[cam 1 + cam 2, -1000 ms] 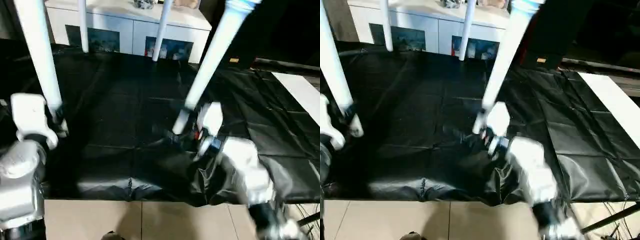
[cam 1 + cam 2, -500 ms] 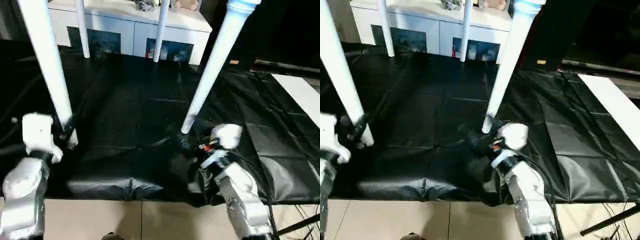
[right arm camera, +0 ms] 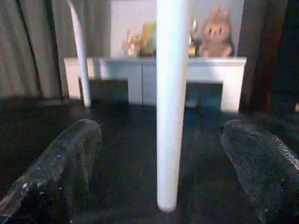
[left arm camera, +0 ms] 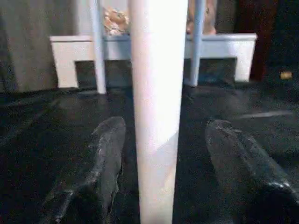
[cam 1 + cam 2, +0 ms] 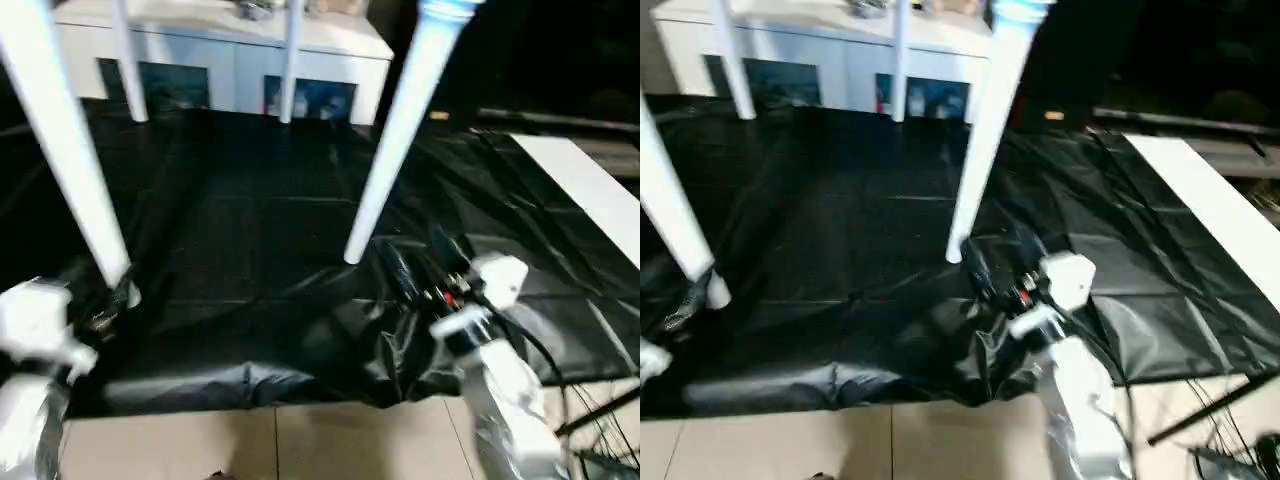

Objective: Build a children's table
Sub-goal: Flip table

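Both grippers are open and hold no table leg; since a second ago the left one has opened wider, and the right one, still spread, has moved sideways.

From the left eye, the near left leg (image 5: 70,160) and the near right leg (image 5: 395,140) slant down onto a crumpled black sheet (image 5: 250,230); two far legs (image 5: 290,60) stand beyond. The left gripper (image 5: 100,320) sits low beside the left leg's foot. The right gripper (image 5: 420,275) points its black fingers toward the right leg's foot, apart from it. Behind stands a white cabinet (image 5: 230,50) with dark glass doors, and a flat white board (image 5: 585,190) lies at the sheet's right edge. Pale floor tiles (image 5: 280,440) show nearest the robot.

The right eye adds a cable (image 5: 1210,400) crossing the floor at the lower right.

The left wrist view alone shows how the left gripper (image 4: 163,154) stands: its fingers (image 4: 107,158) are apart on either side of the leg (image 4: 156,107), with a gap on each side.

In the right wrist view, the right gripper (image 3: 163,158) is spread wide, with the right leg's foot (image 3: 167,200) between and beyond its fingers (image 3: 65,158), untouched. A plush toy (image 3: 216,39) sits on the cabinet (image 3: 154,74). No writing can be read.
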### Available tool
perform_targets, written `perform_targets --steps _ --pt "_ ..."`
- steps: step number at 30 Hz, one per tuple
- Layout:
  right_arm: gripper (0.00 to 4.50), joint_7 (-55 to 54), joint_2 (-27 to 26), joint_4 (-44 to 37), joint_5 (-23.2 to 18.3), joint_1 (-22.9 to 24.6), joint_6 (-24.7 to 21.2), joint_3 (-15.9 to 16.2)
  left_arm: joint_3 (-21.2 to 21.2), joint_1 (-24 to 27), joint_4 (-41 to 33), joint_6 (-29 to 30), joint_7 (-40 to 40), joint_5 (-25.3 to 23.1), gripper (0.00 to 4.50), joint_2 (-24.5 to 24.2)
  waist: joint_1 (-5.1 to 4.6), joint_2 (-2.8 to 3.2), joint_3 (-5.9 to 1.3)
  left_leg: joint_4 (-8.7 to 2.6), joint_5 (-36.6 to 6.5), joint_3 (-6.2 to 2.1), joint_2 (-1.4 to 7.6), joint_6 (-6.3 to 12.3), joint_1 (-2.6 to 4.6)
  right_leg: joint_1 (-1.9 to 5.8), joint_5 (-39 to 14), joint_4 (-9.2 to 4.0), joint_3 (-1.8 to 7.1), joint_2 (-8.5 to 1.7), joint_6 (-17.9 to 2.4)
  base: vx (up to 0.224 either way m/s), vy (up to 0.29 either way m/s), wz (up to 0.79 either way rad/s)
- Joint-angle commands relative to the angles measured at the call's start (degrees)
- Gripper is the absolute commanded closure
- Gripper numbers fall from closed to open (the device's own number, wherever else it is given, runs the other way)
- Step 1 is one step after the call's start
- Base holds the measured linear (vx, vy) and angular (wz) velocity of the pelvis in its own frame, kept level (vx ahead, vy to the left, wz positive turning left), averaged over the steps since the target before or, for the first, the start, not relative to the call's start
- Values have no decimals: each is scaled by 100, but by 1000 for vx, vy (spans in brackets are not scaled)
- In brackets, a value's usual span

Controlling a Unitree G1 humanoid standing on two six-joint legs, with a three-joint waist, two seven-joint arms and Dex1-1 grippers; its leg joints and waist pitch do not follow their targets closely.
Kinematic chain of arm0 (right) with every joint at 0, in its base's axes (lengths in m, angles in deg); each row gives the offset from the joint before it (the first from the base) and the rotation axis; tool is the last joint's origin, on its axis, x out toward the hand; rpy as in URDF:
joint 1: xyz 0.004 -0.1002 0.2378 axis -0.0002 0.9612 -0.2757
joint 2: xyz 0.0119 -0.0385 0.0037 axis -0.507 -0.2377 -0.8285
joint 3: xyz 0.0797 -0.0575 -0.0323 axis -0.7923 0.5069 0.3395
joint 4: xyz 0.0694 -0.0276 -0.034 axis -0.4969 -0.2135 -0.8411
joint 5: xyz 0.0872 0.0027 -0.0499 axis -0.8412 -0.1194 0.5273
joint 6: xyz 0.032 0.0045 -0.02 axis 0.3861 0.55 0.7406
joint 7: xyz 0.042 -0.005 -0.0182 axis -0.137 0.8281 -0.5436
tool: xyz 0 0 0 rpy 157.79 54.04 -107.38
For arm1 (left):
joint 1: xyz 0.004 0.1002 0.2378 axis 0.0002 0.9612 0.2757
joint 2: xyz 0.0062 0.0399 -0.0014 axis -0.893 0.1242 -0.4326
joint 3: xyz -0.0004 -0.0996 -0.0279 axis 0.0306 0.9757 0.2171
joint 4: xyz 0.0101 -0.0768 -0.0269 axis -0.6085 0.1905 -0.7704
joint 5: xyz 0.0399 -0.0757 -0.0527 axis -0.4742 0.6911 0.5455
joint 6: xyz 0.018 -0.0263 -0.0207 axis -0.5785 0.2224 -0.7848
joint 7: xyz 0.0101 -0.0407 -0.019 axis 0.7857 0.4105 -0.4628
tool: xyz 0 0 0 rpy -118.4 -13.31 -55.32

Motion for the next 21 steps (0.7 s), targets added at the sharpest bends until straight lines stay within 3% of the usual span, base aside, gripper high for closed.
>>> perform_targets --steps 1,4,5,6,7,8,9,10,11,12,13,14,15,16,17,18,19,20,21 --pt "0 -54 152 -134 158 -9 -271 1 -306 229 -539 291 339 82 104 362 -43 204 -227 -622 -3908 -165 189 -454 171 23 -3120 -532 182 -323 -413 0 0 0" --pt "0 -255 207 23 472 -147 -281 -17 -690 367 -942 532 861 -71 104 887 -46 186 -194 -560 -3929 -140 172 -426 232 -43 -3570 -635 148 -306 -242 0 0 0" --pt "0 -329 154 61 438 -211 -250 -83 -936 381 -1023 363 953 -212 104 1095 -49 168 -169 -502 -3969 -133 133 -356 295 -100 -3931 -733 86 -288 -105 0 0 0" --pt "0 -332 135 74 422 -209 -212 -94 -1026 397 -1016 294 987 -304 104 1165 -66 172 -150 -494 -4011 -141 128 -340 316 -106 -4094 -780 40 -277 -35 0 0 0" --pt "0 -332 122 82 418 -197 -178 -94 -1077 415 -1003 247 1005 -362 104 1207 -114 158 -137 -527 -4035 -185 133 -331 261 9 -4239 -816 -83 -269 97 0 0 0" --pt "0 -290 137 77 411 -159 -127 -67 -1201 493 -1007 148 960 -489 104 1223 -118 234 -110 -625 -4355 -212 193 -374 273 88 -4073 -826 -201 -216 88 0 0 0" --pt "0 -233 171 53 385 -95 -115 -33 -1331 600 -1041 107 966 -657 104 1257 -130 281 -105 -878 -4793 -246 322 -369 128 351 -3357 -543 -295 -126 -49 0 0 0" --pt "0 -200 195 33 363 -48 -144 -19 -1376 655 -1071 150 1027 -751 104 1286 -96 297 -144 -1001 -4872 -271 420 -386 -37 573 -2595 -69 -168 -168 -169 -57 -14 -2" --pt "0 -154 219 26 322 1 -206 -7 -1411 688 -1104 306 1096 -742 104 1328 53 351 -86 -1253 -5246 -113 468 -436 -122 531 -1840 290 -67 -99 -355 -57 -14 -2" --pt "0 -141 240 34 319 20 -267 3 -1441 683 -1120 387 1144 -806 104 1331 20 183 -54 -1199 -5215 -47 423 -340 -49 405 -2143 237 33 -88 -268 -14 -73 13" --pt "0 -149 264 59 346 49 -384 29 -1488 672 -1163 542 1265 -931 104 1353 2 -39 -30 -385 -4452 13 29 -368 516 -286 -4925 -825 27 -247 183 32 -69 5" --pt "0 -164 268 73 373 57 -429 40 -1527 676 -1201 618 1356 -992 104 1359 -138 -78 29 694 -2559 -42 -262 -193 855 -677 -6997 -1432 -21 -766 336 32 -69 5" --pt "0 -249 266 140 457 34 -572 61 -1543 633 -1214 801 1517 -1038 104 1383 -185 -26 -1 606 -1912 -209 -205 -125 584 -274 -6855 -1303 30 -985 206 75 44 -34" --pt "0 -359 251 226 569 -7 -644 73 -1534 573 -1189 958 1682 -1069 104 1419 -99 138 -124 -159 -2109 -334 80 -291 52 463 -5212 -729 -222 -738 153 28 66 -33" --pt "0 -393 222 290 597 -51 -653 83 -1525 510 -1113 1073 1768 -1114 104 1408 -144 271 -134 -492 -3631 -458 298 -341 107 433 -3638 -476 -372 -366 117 28 66 -33" --pt "0 -383 199 313 595 -80 -637 102 -1501 478 -1048 1117 1860 -1226 104 1397 -160 382 -90 -855 -4780 -546 528 -306 29 587 -1854 70 -277 -256 -289 -72 1 -1" --pt "0 -352 200 308 578 -92 -643 116 -1528 490 -1034 1101 1857 -1311 104 1376 -111 369 -73 -925 -5044 -508 582 -246 18 569 -1238 240 -216 -248 -445 -54 -45 9" --pt "0 -289 204 295 545 -117 -660 147 -1591 518 -1012 1059 1847 -1494 104 1333 -76 295 25 -1054 -5325 -368 547 -141 37 507 -1397 356 -98 -204 -442 -54 -45 9" --pt "0 -240 207 286 514 -121 -652 165 -1630 540 -1020 1004 1826 -1558 104 1310 -54 140 46 -655 -4869 -217 227 -259 364 135 -3644 -309 -3 -282 -126 0 0 0"
